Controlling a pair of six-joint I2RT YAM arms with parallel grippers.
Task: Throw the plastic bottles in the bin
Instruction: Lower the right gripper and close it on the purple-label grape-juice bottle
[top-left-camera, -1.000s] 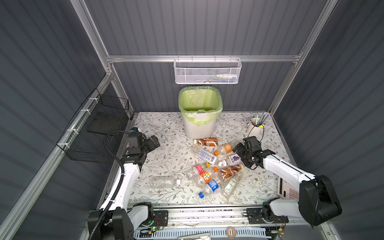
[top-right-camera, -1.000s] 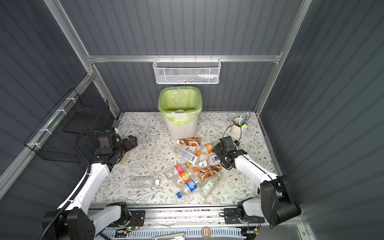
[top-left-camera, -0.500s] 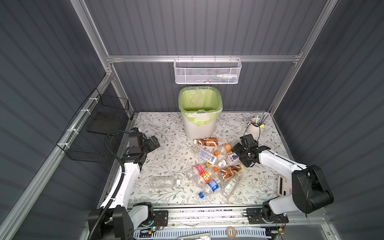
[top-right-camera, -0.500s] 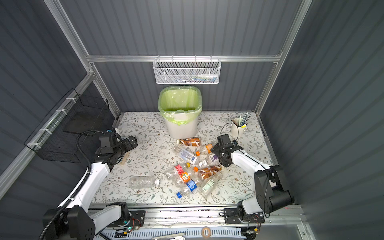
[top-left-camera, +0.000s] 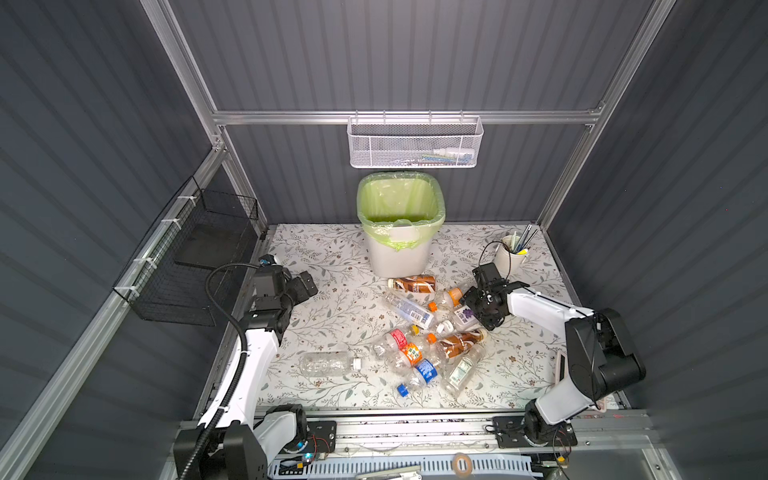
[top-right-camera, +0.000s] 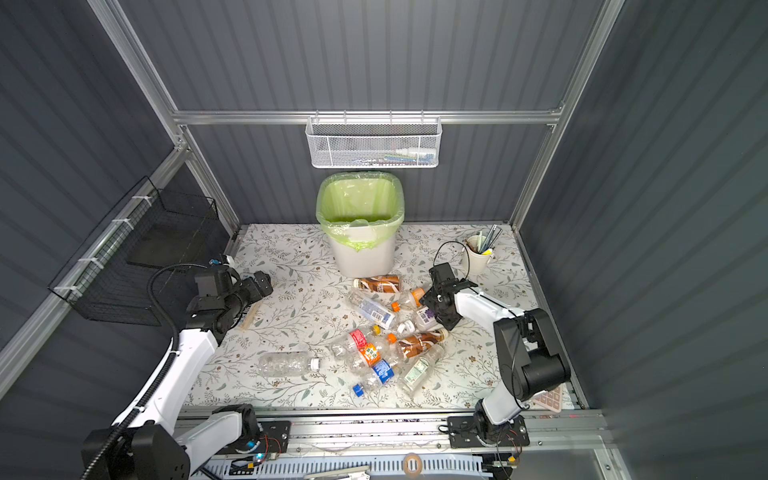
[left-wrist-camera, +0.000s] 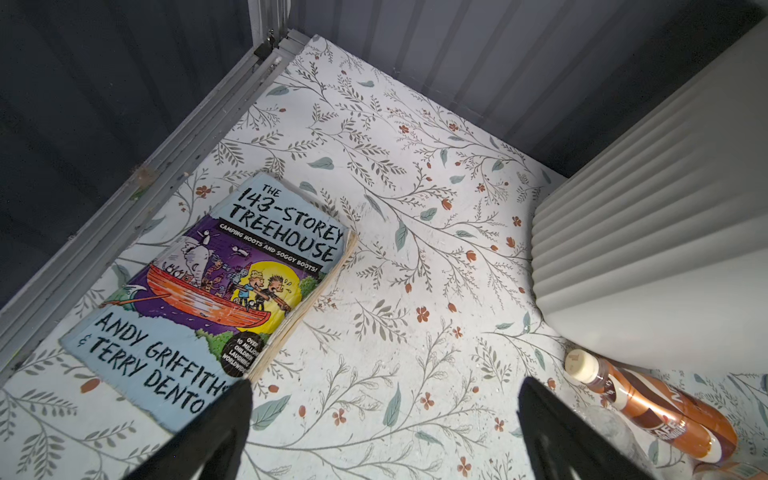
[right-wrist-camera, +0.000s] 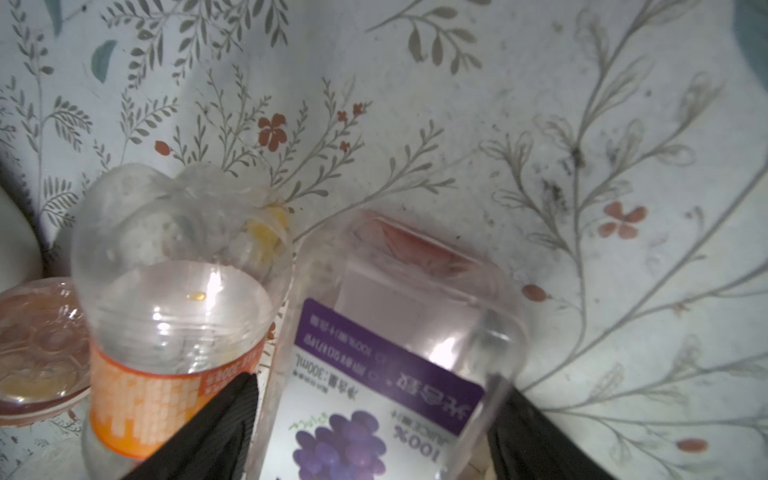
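Right gripper (right-wrist-camera: 378, 390) has advanced and narrowed astride the grape juice bottle (top-left-camera: 466, 315); whether it grips yet, I cannot tell. Squeeze the label squarely, avoiding the orange-label bottle (top-left-camera: 449, 297) at its eleven o'clock. Left gripper (left-wrist-camera: 386, 384) gapes empty.

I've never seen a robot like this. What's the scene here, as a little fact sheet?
Bin: white, green-lined, at the back; no bottle seen inside
Bottles: about ten, lying on the table before the bin
Left gripper: open, empty, above the table near a book
Right gripper: jaws either side of the purple-label bottle; grip unclear
Other: cup of pens
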